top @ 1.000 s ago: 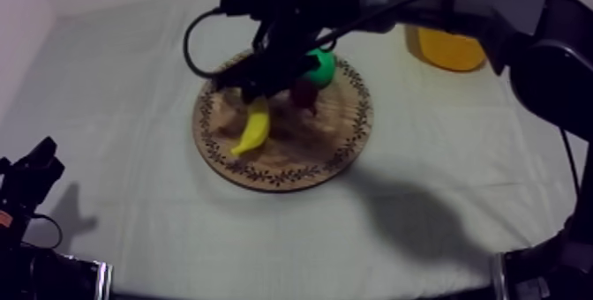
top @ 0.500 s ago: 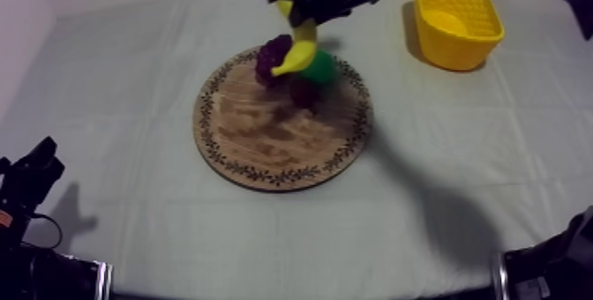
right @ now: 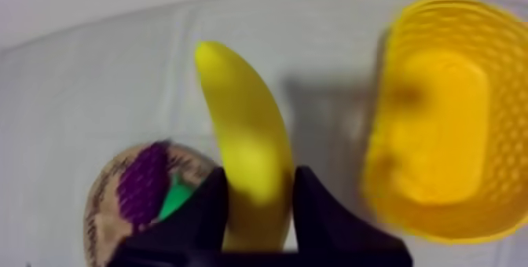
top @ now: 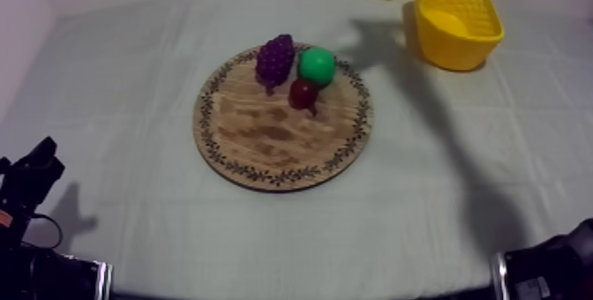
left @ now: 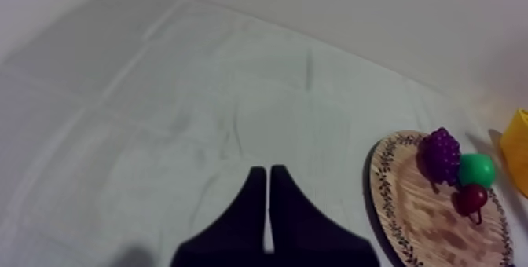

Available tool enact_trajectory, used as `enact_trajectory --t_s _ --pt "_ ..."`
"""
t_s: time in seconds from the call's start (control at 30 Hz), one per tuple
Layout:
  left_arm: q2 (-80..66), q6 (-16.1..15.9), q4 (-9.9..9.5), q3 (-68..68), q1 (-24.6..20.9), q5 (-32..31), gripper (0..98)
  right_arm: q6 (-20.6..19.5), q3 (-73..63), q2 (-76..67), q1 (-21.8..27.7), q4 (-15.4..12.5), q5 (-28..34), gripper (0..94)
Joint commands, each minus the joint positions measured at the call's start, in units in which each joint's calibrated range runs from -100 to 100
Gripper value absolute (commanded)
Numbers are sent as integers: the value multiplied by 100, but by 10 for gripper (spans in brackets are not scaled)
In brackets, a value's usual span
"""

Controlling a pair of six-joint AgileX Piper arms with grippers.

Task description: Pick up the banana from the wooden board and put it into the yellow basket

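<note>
Already off the wooden board (top: 265, 136), the banana (right: 247, 160) is pinched in the right tool (right: 259, 182), in the air just beside the yellow basket (right: 503, 129), so only the drop-in is left; left tool (left: 269, 184) pressed together, empty, over the tabletop (left: 157, 105).

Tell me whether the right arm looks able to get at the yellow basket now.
Likely yes: the right claw, shut on the banana, is beside the yellow basket, with nothing between them.
</note>
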Motion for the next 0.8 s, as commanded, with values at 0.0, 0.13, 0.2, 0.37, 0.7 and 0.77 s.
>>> enact_trajectory --t_s 0.0,0.13,0.2,0.37,0.7,0.77 --pt "-3 2 -1 3 2 1 1 37 -60 49 454 1 -21 198" --pt "-3 2 -1 3 2 1 1 139 -209 195 839 14 -24 191" --pt "-3 2 -1 3 2 1 1 166 -358 306 982 35 28 191" --pt "-3 1 -1 3 2 1 1 209 -766 658 1215 81 130 194" --pt "-3 2 -1 3 2 1 1 236 -988 1350 1283 183 -109 200" --pt "-3 2 -1 3 2 1 1 249 -1032 1495 1284 186 -139 197"
